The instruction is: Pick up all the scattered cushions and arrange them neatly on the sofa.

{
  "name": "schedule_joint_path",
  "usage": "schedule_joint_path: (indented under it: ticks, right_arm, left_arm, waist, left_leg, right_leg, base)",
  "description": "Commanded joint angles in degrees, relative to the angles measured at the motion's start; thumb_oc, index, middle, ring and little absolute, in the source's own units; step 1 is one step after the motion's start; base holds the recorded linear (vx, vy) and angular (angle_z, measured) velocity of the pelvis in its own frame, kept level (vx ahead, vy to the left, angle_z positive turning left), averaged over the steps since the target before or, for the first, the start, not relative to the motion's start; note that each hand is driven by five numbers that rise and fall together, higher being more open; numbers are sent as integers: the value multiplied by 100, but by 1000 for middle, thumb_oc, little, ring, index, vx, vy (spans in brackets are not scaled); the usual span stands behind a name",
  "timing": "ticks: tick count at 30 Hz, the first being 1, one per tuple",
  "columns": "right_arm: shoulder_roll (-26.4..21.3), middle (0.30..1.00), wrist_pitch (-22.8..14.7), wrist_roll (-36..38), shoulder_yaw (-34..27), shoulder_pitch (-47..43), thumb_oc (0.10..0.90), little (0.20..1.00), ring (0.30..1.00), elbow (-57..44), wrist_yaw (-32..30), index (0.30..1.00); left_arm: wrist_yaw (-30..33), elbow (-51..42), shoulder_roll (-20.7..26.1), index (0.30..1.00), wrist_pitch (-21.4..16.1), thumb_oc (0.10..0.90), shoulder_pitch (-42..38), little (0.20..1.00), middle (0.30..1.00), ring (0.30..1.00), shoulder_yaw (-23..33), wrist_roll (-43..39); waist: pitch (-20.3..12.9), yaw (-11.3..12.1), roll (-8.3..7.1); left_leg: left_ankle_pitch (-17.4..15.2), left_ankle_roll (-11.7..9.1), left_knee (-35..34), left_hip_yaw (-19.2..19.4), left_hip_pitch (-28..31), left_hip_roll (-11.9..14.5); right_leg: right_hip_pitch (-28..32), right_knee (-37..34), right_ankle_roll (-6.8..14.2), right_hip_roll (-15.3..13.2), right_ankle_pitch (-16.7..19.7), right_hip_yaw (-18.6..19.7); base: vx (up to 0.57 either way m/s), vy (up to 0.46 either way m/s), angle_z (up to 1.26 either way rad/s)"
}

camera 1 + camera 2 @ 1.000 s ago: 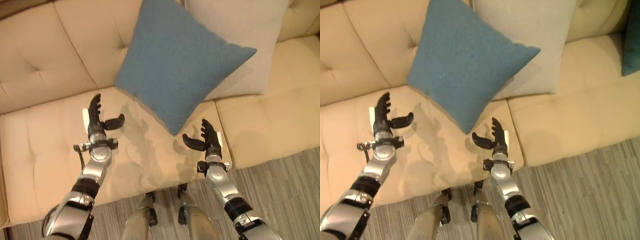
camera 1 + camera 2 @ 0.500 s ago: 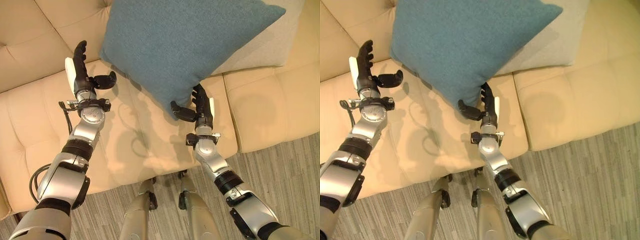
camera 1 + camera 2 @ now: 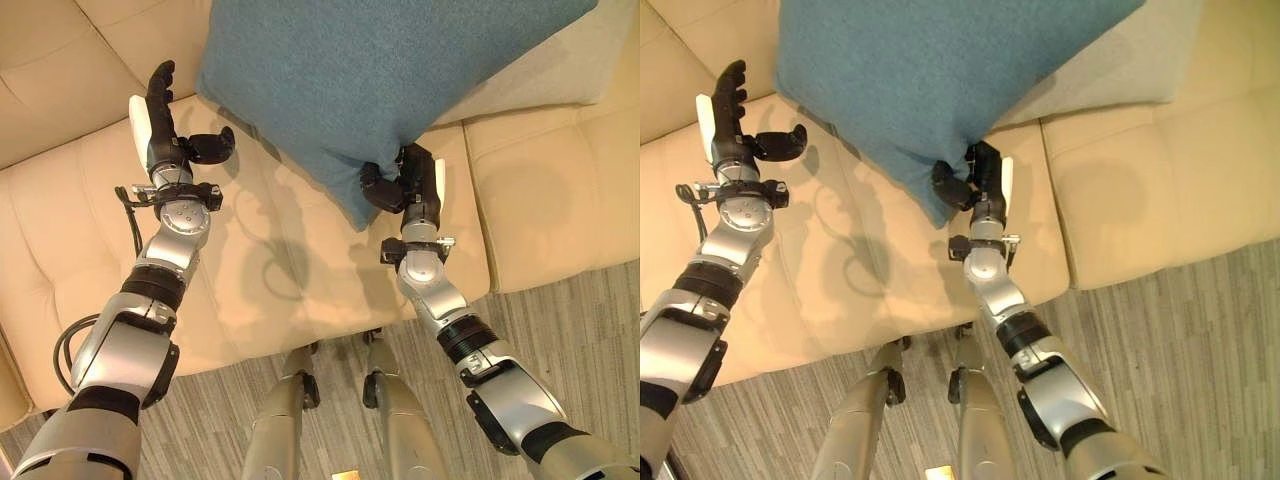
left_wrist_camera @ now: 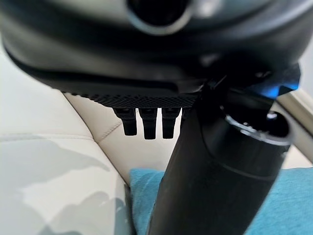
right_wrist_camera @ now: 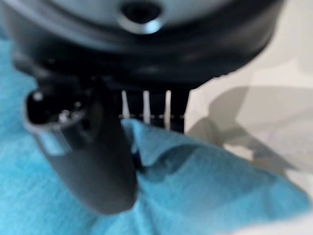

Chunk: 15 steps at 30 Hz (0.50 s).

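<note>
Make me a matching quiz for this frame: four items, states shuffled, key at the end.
Items:
1. blue square fabric cushion
2. beige fabric cushion
3. left hand
4. right hand

States:
A. open, over the cream padded sofa seat
B. partly covered, leaning on the backrest
C. shut on a cushion edge near its low corner
D. pinched near its low corner

Pairs: 1-D, 2-B, 3-A, 4-C

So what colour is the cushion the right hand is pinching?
Teal blue; the cushion in the right hand shows best in the left eye view.
</note>
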Motion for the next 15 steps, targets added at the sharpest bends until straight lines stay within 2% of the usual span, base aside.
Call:
schedule_joint_path:
  ticks: [1,11,15]
  right_arm:
    - [290,300,-441,-268,-156,65,400,300,300,-513,88,300]
    - [-287,300,-451,-557,-773,902,400,300,300,-944,91,300]
    - [-817,300,-426,-337,-1153,1346,400,300,300,-1091,485,300]
  left_arm:
    - [180,-378,735,900,-494,800,-262,900,900,900,139,113]
    - [113,-723,775,900,-590,800,156,900,900,900,482,117]
    - [-324,-829,913,900,-732,800,227,900,900,900,623,-367]
  waist:
    - [-333,-126,-22]
    - [-366,-281,-118]
    - [-390,-385,-193]
  left_leg:
    - [-978,-64,824,-287,-336,-326]
    - [-1015,-59,815,-285,-286,-312]
    - [-1022,-65,811,-309,-297,-287]
  right_leg:
    - [179,569,916,-558,-791,218]
    - [167,606,925,-557,-772,219]
    - [135,618,937,-544,-760,197]
  base:
    - [4,-6,-3]
    - [-5,-17,-3]
    - [-21,-35,6]
